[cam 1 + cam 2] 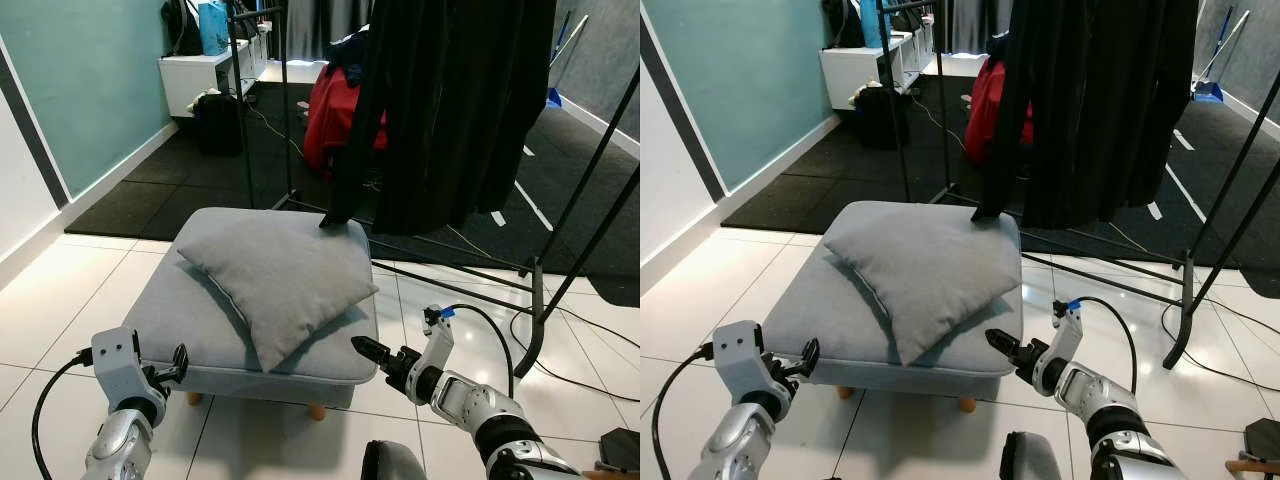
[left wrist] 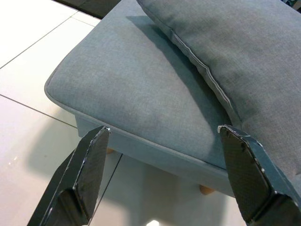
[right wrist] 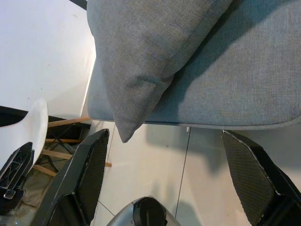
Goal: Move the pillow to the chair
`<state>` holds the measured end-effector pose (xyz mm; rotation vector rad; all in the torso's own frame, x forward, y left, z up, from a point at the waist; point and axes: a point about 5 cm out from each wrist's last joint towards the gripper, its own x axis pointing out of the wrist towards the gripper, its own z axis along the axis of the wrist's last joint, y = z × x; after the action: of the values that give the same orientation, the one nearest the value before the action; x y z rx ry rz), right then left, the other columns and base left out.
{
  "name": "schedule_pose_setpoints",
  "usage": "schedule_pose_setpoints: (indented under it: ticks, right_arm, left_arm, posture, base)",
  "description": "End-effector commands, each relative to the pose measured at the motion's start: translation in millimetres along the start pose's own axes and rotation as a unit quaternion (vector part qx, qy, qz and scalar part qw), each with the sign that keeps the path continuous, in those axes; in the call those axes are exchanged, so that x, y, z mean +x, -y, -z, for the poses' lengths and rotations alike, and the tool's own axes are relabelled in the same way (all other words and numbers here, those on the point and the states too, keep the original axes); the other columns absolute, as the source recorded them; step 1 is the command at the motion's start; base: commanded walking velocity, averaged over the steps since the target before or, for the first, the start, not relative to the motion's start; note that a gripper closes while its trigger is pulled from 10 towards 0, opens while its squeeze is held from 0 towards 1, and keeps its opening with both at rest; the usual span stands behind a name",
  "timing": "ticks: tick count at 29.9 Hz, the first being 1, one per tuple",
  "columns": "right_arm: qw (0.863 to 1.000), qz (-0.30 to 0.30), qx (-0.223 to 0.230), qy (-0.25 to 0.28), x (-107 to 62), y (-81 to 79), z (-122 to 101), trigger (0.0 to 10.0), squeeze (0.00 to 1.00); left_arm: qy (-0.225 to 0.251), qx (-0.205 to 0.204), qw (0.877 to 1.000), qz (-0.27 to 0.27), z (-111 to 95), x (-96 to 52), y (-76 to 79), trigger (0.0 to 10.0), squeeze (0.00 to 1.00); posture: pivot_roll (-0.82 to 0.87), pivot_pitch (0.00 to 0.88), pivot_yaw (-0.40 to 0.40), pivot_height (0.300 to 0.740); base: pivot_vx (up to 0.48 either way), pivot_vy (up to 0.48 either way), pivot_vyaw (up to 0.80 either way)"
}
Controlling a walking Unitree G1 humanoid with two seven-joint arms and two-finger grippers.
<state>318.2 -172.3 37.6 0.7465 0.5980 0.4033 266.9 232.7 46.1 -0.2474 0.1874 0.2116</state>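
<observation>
Grey woven pillow (image 1: 281, 276), square, soft-cornered.

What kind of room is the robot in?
Probably a bedroom or dressing corner at home: dark clothes hang on a black rack, a grey pillow lies on a padded footstool, and the floor is white tile.

black garment (image 1: 455, 110) top cut off, clothes rack (image 1: 580, 200) partly cropped
</observation>
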Motion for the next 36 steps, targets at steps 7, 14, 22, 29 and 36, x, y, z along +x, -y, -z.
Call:
schedule_pose_setpoints:
  ticks: [7, 14, 22, 29, 36]
  right_arm:
    - [1.000, -0.015, -0.003, -0.006, 1.8, -3.7, 0.7, 10.0, 0.00]
    - [1.000, -0.015, -0.003, -0.007, 1.6, -3.5, 0.9, 10.0, 0.00]
    - [1.000, -0.012, -0.002, -0.003, 0.7, -2.4, 0.2, 10.0, 0.00]
    - [1.000, -0.010, -0.001, -0.001, -0.1, -1.4, 0.4, 10.0, 0.00]
    - [1.000, -0.009, 0.001, 0.005, -0.7, -0.8, -0.9, 10.0, 0.00]
  left_arm:
    - [-0.003, 0.006, 1.000, 0.000, -0.6, 0.0, -0.3, 10.0, 0.00]
    - [-0.002, 0.006, 1.000, 0.000, -1.4, -0.2, -0.2, 10.0, 0.00]
    - [-0.001, 0.007, 1.000, -0.002, -2.5, -1.1, -2.8, 10.0, 0.00]
    - [0.000, 0.008, 1.000, -0.004, -3.6, -1.1, -5.1, 10.0, 0.00]
    - [0.001, 0.011, 1.000, -0.005, -4.5, -0.7, -8.0, 10.0, 0.00]
  posture:
    - [-0.13, 0.010, -0.043, 0.410]
    - [-0.13, 0.013, -0.043, 0.410]
    - [-0.13, 0.020, -0.037, 0.410]
    - [-0.13, 0.019, -0.039, 0.410]
    - [-0.12, 0.002, -0.041, 0.410]
  base:
    - [0.000, 0.000, 0.00]
    - [0.000, 0.000, 0.00]
    - [0.000, 0.000, 0.00]
    - [0.000, 0.000, 0.00]
    - [0.000, 0.000, 0.00]
